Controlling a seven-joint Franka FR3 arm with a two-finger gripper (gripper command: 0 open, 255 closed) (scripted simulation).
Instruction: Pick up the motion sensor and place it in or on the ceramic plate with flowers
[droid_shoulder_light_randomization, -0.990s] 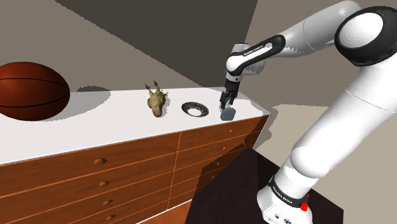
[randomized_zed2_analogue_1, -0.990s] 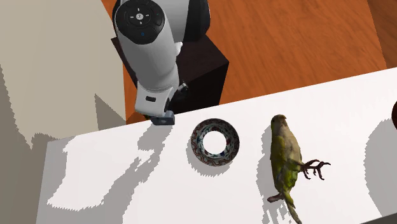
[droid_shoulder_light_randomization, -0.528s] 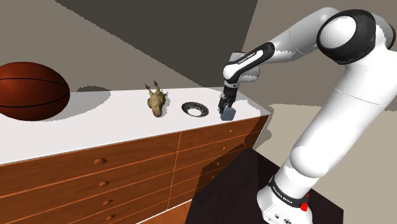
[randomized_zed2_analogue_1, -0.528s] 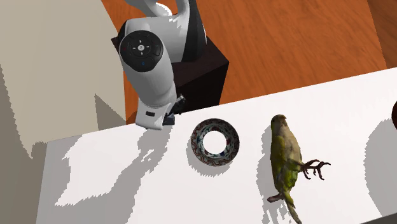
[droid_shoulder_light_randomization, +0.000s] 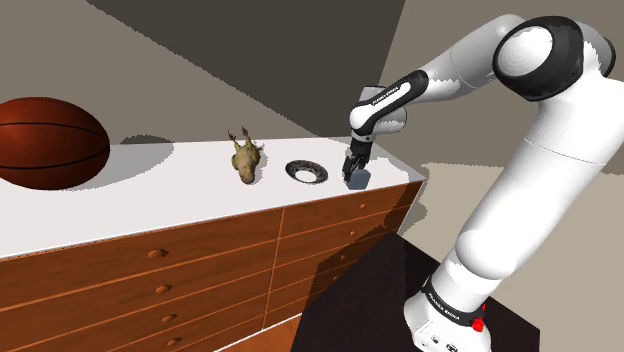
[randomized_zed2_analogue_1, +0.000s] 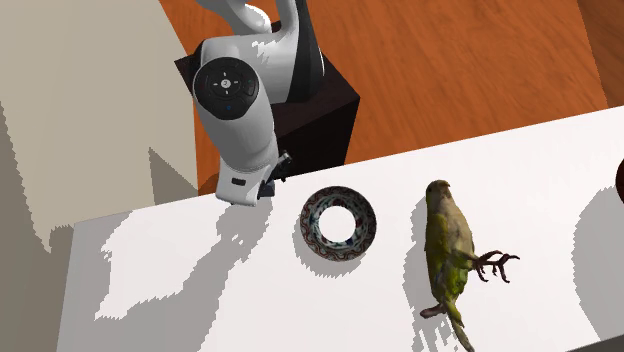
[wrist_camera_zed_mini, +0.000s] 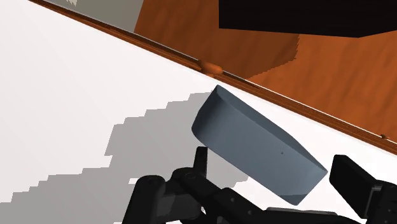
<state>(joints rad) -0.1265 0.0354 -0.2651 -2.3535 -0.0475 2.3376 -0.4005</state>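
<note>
The motion sensor is a small grey-blue box lying on the white dresser top, close to its front edge and corner. My black gripper is down over it, open, with one finger on each side and a gap showing at the other finger. In the shoulder view the gripper stands right at the sensor. The flowered plate is a round, patterned ring-shaped dish a short way from the sensor along the dresser top.
A green-yellow toy bird lies beyond the plate, and a large basketball rests at the far end. The wooden dresser has several drawers. The dark stand is below the sensor's corner.
The hand has come down and shifted slightly onto the sensor, so the box now sits between the fingers. The jaws have stayed open; plate and bird have not moved.
</note>
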